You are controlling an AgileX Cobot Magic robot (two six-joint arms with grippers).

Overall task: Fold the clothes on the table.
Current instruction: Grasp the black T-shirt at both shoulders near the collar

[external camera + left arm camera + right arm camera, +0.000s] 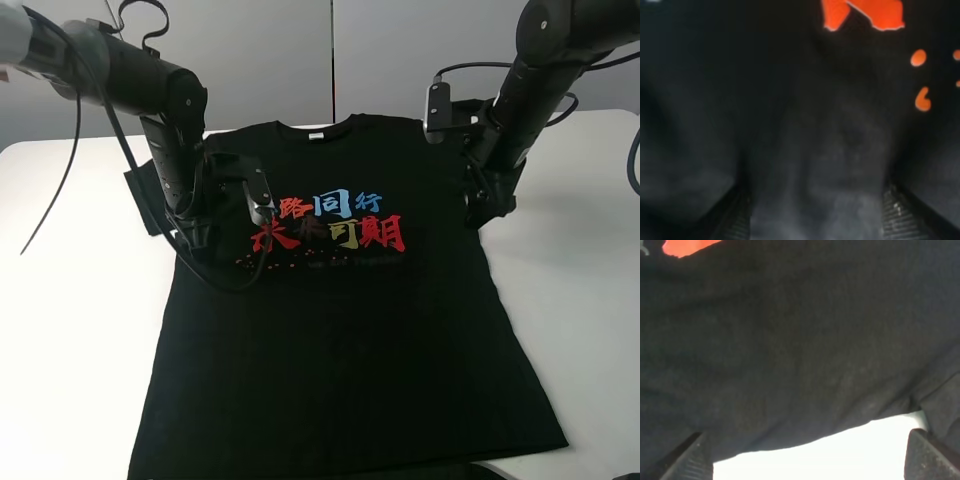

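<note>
Nearest the lens, the hem (350, 462) of the black T-shirt (340, 340) is running close to the front of the white tabletop (70, 330). The garment is lying flat and face up, its coloured lettering (335, 222) showing across the chest.

Both arms are hanging low over the upper part of the shirt. The left end effector (817, 215) is sitting with its fingers (897, 217) spread wide over plain fabric beside the orange print (865, 15), pinching nothing. The right end effector (810, 460) is likewise spread, its fingers (932, 455) straddling the shirt's side edge where bare tabletop is showing through.

I am reading this as the approach to a first grasp for folding the sides inward. Done well, each end effector is going down far enough for one finger to slip under the cloth and take both layers, and the two are closing and lifting together so the shirt is not skewing.

The right side is offering a clean edge. The left wrist view is showing no edge at all, so that side is likely gathering a ridge of cloth instead.

Open tabletop is lying wide on both sides. The left sleeve (145, 195) is poking out beyond the left arm. A black cable (225, 285) is looping over the shirt below that arm and risking a snag.
</note>
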